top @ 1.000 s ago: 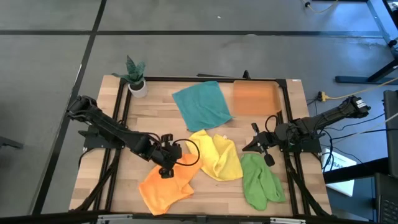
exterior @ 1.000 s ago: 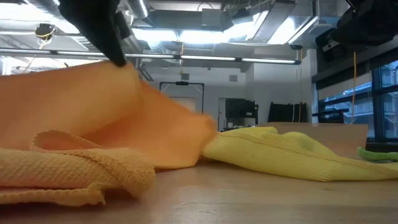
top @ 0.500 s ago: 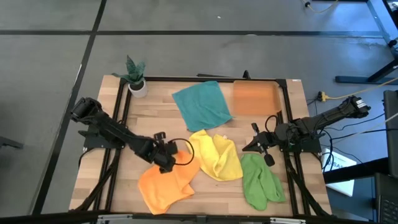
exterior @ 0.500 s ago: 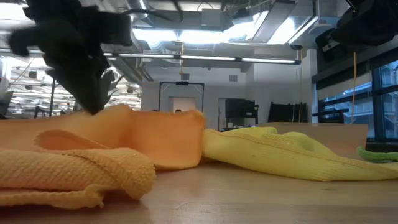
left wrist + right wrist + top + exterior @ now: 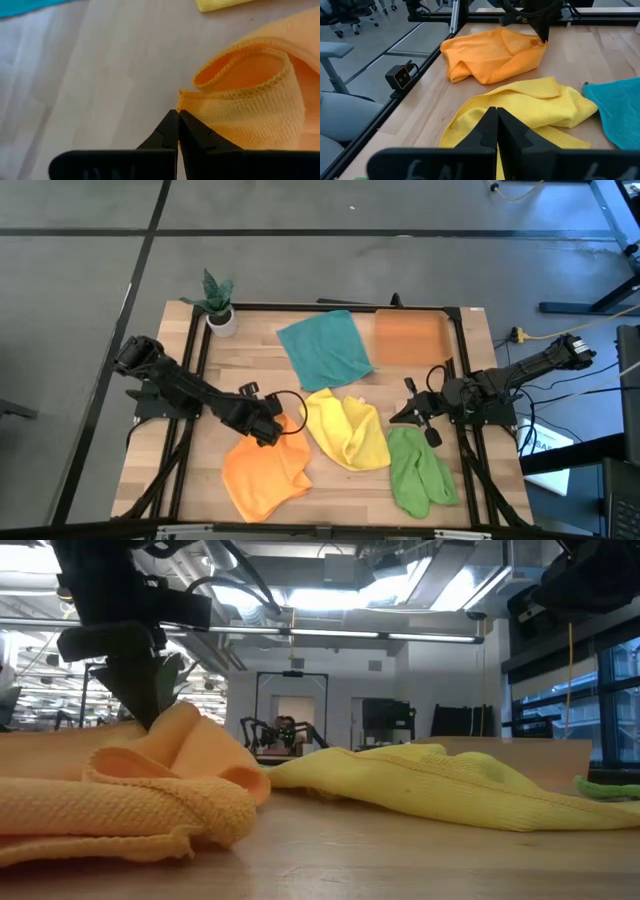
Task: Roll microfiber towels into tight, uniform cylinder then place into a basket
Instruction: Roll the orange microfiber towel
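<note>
Orange towel (image 5: 265,470) corner dragged back | pinched in left jaws

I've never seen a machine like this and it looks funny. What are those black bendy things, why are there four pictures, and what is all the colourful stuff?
The black bendy things are two robot arms at a wooden table. One picture looks down from above, one looks across the tabletop, and one comes from a camera on each arm's wrist.

On the table lie four soft towels: a teal towel, a yellow towel, an orange towel and a light green towel. There is also an orange basket and a little potted plant.

The left hand is shut, pinching a corner of the orange towel. The right hand is shut too, holding nothing, beside the yellow towel.
</note>
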Available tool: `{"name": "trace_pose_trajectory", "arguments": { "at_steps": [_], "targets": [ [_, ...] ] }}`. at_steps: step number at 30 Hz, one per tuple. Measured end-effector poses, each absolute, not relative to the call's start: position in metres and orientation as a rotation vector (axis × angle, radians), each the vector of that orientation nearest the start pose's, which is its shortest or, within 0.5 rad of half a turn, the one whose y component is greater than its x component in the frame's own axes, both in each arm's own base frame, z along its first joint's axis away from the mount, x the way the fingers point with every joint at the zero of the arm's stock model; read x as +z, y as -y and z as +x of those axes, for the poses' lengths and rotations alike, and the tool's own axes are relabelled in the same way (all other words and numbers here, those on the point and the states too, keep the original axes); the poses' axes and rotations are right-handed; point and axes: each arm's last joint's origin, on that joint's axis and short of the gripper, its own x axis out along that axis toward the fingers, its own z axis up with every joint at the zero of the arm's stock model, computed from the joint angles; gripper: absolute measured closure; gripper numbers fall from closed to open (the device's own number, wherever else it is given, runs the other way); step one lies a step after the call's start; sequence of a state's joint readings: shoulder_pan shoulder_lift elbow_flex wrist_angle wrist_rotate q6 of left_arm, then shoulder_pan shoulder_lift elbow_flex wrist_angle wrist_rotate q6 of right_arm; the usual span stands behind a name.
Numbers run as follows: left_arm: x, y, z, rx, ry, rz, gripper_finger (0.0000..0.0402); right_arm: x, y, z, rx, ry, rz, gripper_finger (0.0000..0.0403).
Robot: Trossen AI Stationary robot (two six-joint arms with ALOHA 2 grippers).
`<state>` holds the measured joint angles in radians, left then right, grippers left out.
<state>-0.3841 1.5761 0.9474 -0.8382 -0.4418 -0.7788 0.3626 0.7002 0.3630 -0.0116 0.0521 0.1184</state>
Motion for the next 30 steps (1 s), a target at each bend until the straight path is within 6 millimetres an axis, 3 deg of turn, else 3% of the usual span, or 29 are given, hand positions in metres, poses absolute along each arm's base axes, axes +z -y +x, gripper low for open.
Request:
{"name": "trace_pose_trajectory", "arguments": {
  "at_steps": [10, 21, 30],
  "targets": [
    [0.1784, 0.0908, 0.2535, 0.492, -1.202, -0.130, 0.0400, 0.2161, -0.0553, 0.1502, 0.286, -0.360, 0.044, 0.0398],
    [0.1777, 0.0930, 0.2529, 0.442, -1.249, -0.187, 0.0359, 0.2161, -0.0553, 0.1501, 0.286, -0.361, 0.047, 0.0398],
    [0.1772, 0.0964, 0.2516, 0.407, -1.274, -0.202, 0.0398, 0.2162, -0.0553, 0.1502, 0.286, -0.359, 0.047, 0.0398]
  ]
}}
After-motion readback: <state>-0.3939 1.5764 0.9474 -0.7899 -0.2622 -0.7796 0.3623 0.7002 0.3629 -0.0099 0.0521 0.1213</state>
